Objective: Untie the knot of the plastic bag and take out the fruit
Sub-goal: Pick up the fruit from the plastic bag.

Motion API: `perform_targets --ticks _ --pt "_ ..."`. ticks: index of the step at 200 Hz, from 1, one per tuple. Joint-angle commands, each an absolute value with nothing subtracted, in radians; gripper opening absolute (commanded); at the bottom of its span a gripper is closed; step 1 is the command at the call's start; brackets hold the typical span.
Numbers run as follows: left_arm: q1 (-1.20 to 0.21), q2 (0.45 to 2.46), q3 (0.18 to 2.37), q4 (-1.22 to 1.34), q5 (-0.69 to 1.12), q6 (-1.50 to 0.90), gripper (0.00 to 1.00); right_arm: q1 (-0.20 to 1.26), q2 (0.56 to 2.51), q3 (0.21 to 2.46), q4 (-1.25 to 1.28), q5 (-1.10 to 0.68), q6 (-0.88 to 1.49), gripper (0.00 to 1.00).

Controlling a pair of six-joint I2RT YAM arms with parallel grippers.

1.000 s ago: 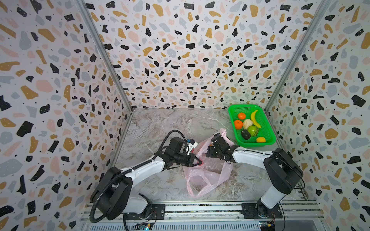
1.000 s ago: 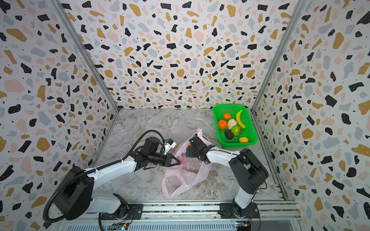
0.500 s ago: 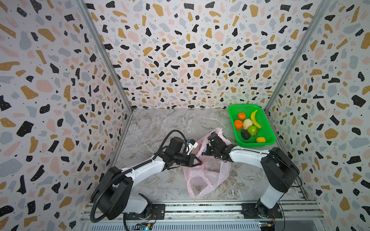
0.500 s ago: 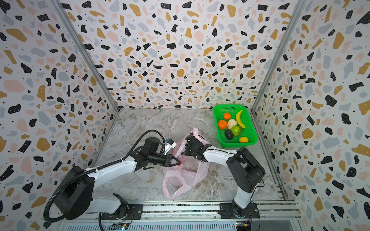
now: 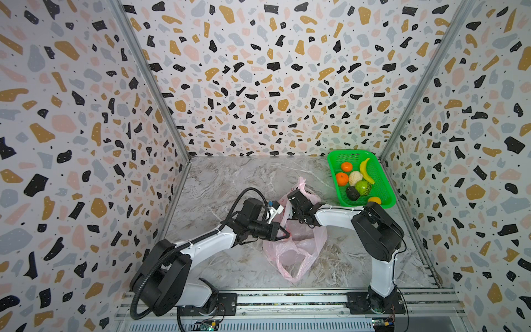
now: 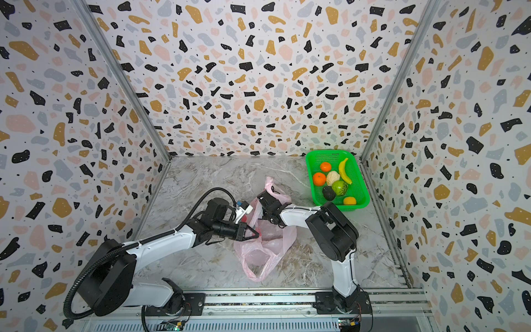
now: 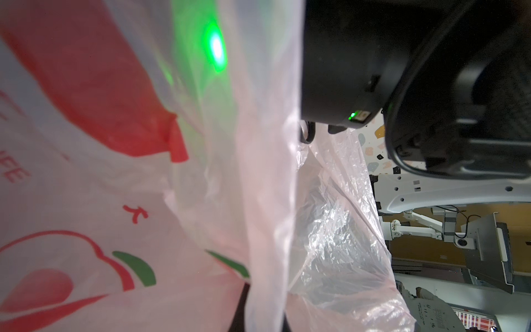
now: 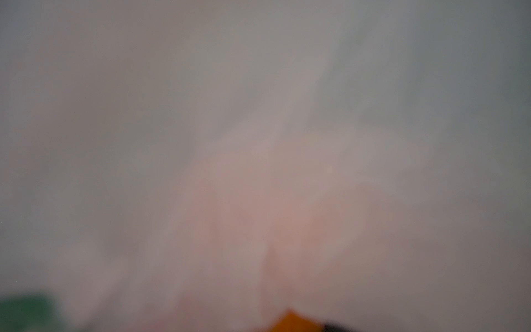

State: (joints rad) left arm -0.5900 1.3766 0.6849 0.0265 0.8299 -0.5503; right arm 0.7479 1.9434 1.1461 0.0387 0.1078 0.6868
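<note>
The pink plastic bag (image 5: 296, 247) sits at mid-table in both top views, its mouth held open. The knot is out of view. My left gripper (image 5: 286, 233) is shut on a fold of the bag's near left edge; in the left wrist view the plastic (image 7: 267, 258) runs down between its jaws. My right gripper (image 5: 294, 211) reaches into the bag from the right, its fingers hidden by plastic. The right wrist view shows blurred pink film, a green patch and an orange patch (image 8: 290, 322). The fruit, among them a tangerine (image 5: 342, 178) and a banana (image 5: 366, 171), lies in the green basket (image 5: 380, 181).
The green basket stands in the back right corner against the side wall. Terrazzo-patterned walls close in three sides of the marble table (image 5: 230, 184). Both arm bases sit on the rail (image 5: 287, 299) along the front edge.
My right gripper has pushed leftward, deeper into the bag, and the bag's top has shifted with it. The left arm holds still.
</note>
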Motion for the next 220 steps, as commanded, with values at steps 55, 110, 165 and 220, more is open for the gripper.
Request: perform_targets --ticks 55,110,165,220 --pt "-0.570 1.355 0.732 -0.087 0.747 -0.473 0.00 0.752 1.786 1.066 0.036 0.083 0.637 0.43" --pt "-0.518 1.331 0.765 -0.110 0.635 -0.476 0.00 0.792 1.652 0.984 -0.063 -0.043 0.614 0.43" --pt "-0.494 1.340 0.784 -0.117 0.604 -0.475 0.00 0.869 1.510 0.928 -0.189 -0.042 0.523 0.43" --pt "-0.493 1.354 0.799 -0.141 0.580 -0.457 0.00 0.887 1.400 0.957 -0.294 -0.092 0.436 0.44"
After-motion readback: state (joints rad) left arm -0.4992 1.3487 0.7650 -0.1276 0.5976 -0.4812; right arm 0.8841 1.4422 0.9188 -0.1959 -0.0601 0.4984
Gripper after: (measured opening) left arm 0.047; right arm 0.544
